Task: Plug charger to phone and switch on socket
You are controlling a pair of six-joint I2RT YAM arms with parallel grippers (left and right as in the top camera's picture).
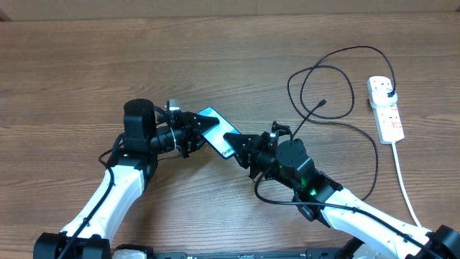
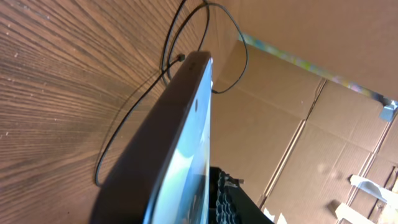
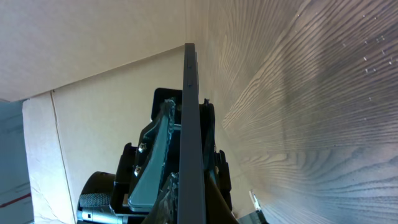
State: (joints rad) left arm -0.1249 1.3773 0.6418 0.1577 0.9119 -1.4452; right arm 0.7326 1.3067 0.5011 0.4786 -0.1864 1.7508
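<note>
**One phone held tilted between two grippers at table centre, with cable and strip off at 2–3 o'clock.**

There is one wooden table [image 1: 86,57] and two arms. One socket [image 1: 390,122] lies at 3 o'clock. One charger [image 1: 338,79] loops at 2 o'clock, its plug [image 1: 388,89] apparently seated in the strip. The one phone [image 1: 213,124] looks rigid, light, glass-slick and breakable, so it is best pinched by its edges. The right gripper [image 1: 243,147] is pressed together on its 4 o'clock end. The left gripper [image 1: 192,132] flanks the 10 o'clock end, but I cannot tell whether it is clamped. The cable is limp, so take it just behind the one stiff connector tip [image 1: 323,102].
</note>
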